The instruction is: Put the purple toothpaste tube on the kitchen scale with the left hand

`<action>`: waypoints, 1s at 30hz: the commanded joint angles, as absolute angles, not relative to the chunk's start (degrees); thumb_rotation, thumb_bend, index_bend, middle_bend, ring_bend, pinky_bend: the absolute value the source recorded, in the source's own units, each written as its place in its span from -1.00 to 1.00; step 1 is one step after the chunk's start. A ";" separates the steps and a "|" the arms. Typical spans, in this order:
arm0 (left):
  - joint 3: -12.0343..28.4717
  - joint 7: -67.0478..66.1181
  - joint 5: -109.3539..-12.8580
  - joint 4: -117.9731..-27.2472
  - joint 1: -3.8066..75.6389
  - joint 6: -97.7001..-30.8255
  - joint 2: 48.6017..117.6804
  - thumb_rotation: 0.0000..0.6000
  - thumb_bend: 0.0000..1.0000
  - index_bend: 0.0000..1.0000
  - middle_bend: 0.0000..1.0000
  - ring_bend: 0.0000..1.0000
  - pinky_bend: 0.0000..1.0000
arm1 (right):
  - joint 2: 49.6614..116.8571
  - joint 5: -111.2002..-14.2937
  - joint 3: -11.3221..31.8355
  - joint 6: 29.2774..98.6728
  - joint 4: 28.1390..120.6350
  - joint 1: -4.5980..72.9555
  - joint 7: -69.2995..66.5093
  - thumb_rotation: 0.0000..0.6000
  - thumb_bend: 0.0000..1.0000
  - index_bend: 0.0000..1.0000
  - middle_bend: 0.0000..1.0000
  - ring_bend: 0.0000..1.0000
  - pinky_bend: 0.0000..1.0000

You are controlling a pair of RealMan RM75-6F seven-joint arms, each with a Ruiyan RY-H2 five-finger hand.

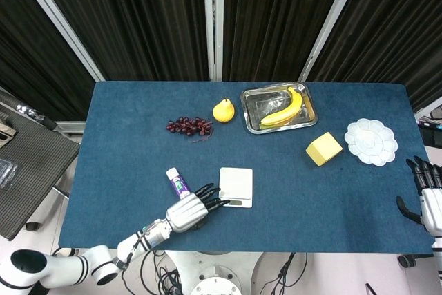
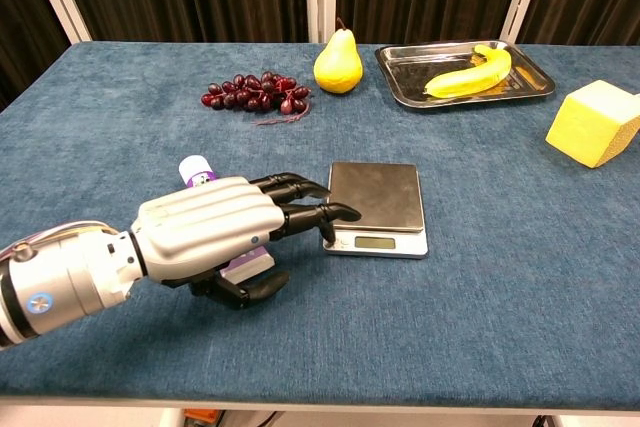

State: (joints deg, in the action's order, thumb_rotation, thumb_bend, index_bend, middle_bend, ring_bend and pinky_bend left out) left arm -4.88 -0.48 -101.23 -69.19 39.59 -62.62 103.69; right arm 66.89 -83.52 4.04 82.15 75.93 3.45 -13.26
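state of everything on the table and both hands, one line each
purple toothpaste tube: lying on the cloth, lower end under the left hand
left hand: over the tube, fingers reaching toward the scale; grip cannot be told
kitchen scale: platform bare
steel tray: holds the banana
pear: upright
grapes: loose on the cloth
yellow block: resting flat
white palette: bare
right hand: beside the table, open

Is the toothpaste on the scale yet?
No. The toothpaste lies on the table left of the scale, under the left robot hand.
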 commanded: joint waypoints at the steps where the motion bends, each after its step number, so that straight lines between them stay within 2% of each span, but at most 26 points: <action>1: -4.93 -0.33 -101.18 -68.94 39.68 -62.71 103.83 1.00 0.08 -0.89 -0.56 -1.00 -1.00 | 66.92 -83.50 4.03 82.04 75.97 3.50 -13.18 1.00 -0.41 -1.00 -1.00 -1.00 -1.00; 30: -6.11 1.73 -100.44 -66.28 40.07 -62.63 105.48 1.00 0.08 -0.89 -0.56 -1.00 -1.00 | 67.08 -83.22 3.92 80.99 76.11 3.80 -12.51 1.00 -0.41 -1.00 -1.00 -1.00 -1.00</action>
State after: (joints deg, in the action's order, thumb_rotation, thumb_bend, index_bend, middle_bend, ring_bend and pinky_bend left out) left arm -6.08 1.67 -100.48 -66.33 40.08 -62.68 105.43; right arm 67.07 -83.22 3.92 81.00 76.12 3.80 -12.51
